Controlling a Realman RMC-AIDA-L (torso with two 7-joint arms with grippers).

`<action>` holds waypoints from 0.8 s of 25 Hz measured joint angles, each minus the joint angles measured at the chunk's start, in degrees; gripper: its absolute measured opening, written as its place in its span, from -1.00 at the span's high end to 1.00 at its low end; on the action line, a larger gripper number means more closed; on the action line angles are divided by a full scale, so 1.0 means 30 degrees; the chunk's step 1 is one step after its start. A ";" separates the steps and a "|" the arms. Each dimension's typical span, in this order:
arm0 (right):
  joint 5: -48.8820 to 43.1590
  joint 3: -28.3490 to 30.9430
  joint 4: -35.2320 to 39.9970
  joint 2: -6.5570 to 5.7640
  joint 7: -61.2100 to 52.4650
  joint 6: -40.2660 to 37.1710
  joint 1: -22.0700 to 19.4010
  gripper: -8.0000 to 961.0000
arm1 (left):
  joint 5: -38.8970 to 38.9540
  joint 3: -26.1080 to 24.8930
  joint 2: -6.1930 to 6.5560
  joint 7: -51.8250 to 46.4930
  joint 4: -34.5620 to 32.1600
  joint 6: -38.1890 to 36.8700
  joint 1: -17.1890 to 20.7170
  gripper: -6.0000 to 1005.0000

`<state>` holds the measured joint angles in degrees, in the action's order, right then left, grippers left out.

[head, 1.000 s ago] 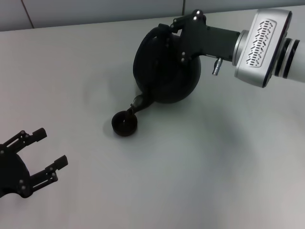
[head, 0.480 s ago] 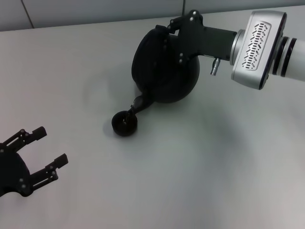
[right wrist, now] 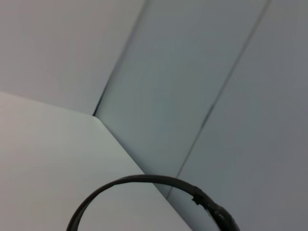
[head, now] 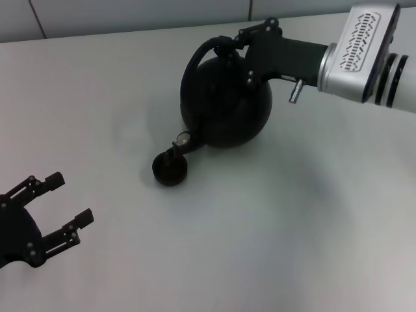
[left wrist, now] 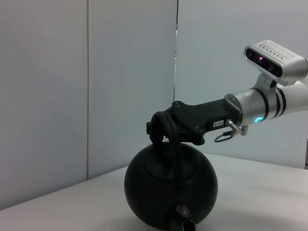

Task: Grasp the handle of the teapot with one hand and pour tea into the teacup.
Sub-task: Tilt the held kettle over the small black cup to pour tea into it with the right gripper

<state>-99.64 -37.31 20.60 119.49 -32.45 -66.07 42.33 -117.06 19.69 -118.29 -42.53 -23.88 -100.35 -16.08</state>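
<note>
**Teapot held by its handle, spout over the cup**

The teapot (head: 226,104) is a big round black pot, and it is in the far middle part of the desk (head: 292,221). It is tilted forward so that its short spout (head: 181,142) points down toward my left side, and the tip is just above the rim of the teacup (head: 170,169). The teacup is small, dark and low, and it stands on the desk just in front of the pot. I cannot tell what is inside the cup or the pot.

My right gripper (head: 229,47) reaches in from the right side, with the arm almost level over the desk. Its fingers are closed around the handle (head: 195,62) near the top of the arch. In the left wrist view I see the same grip on the handle (left wrist: 166,137), above the round body of the teapot (left wrist: 171,187).

My left gripper (head: 62,211) is low at the near left corner, well apart from the cup, and its fingers are spread with nothing between them.

The desk is plain pale grey. Behind it there is a light wall (left wrist: 120,72) made of panels with dark vertical seams.
</note>
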 joint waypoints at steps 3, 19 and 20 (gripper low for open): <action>0.0332 0.0136 -0.0202 0.0028 -0.0387 0.0078 -0.0242 0.80 | 0.0001 0.0000 0.0013 -0.0211 -0.0016 -0.0005 0.0017 -0.59; 0.5687 0.0185 -0.3071 0.0034 -0.0454 -0.0234 -0.1359 0.80 | 0.0268 0.0000 0.0056 -0.0333 -0.0121 -0.0237 0.0129 -0.59; 0.6106 0.0188 -0.3199 0.0034 -0.0455 -0.0425 -0.1494 0.80 | 0.0268 0.0000 0.0056 -0.0333 -0.0121 -0.0237 0.0129 -0.59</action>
<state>-81.32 -36.75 11.01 119.59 -33.82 -67.35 37.85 -116.26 19.69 -118.12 -43.53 -24.24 -101.07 -15.69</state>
